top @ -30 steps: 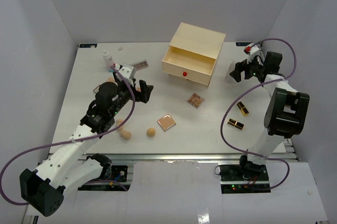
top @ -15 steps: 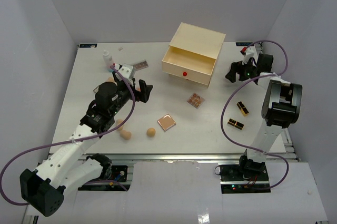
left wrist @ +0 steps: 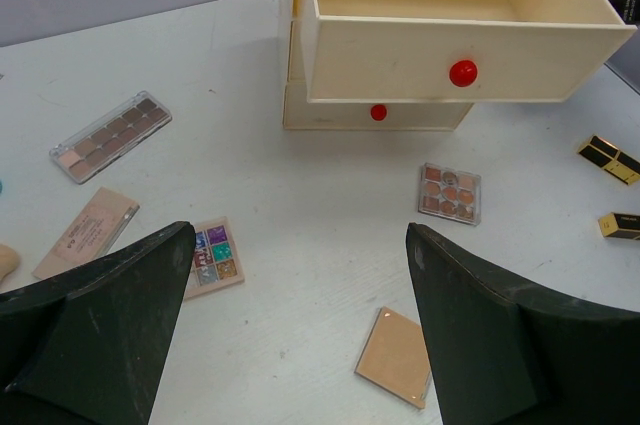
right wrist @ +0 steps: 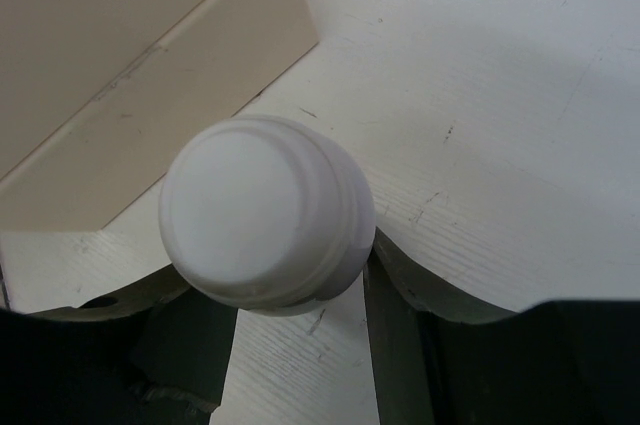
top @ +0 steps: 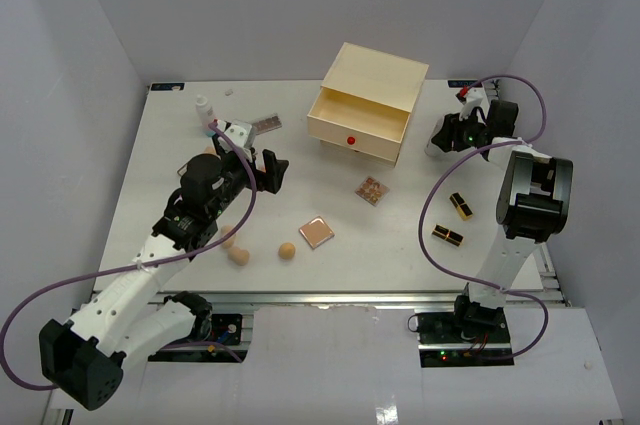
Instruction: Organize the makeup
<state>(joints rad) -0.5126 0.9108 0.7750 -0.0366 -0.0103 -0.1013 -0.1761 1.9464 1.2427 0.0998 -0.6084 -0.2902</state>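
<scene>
My right gripper (top: 445, 134) sits at the back right beside the chest, shut on a small white bottle (right wrist: 265, 210) that stands upright; both fingers (right wrist: 400, 345) press its sides. My left gripper (top: 268, 170) hangs open over the table's left middle, with nothing between its fingers (left wrist: 480, 335). Below it lie a peach compact (left wrist: 395, 355), a colourful palette (left wrist: 214, 257) and a nine-pan palette (left wrist: 450, 192). Two tan sponges (top: 287, 251) lie near the front. Two lipstick tubes (top: 461, 206) lie at the right.
The cream chest (top: 365, 105) stands at the back middle with its top drawer (left wrist: 450, 35) pulled out and nothing showing inside. A long brown palette (left wrist: 110, 135), a pink flat box (left wrist: 88, 232) and another white bottle (top: 203, 108) are at the back left.
The right gripper's jaws have closed in on the white bottle and its wrist has shifted slightly left. The left arm has stayed still.
</scene>
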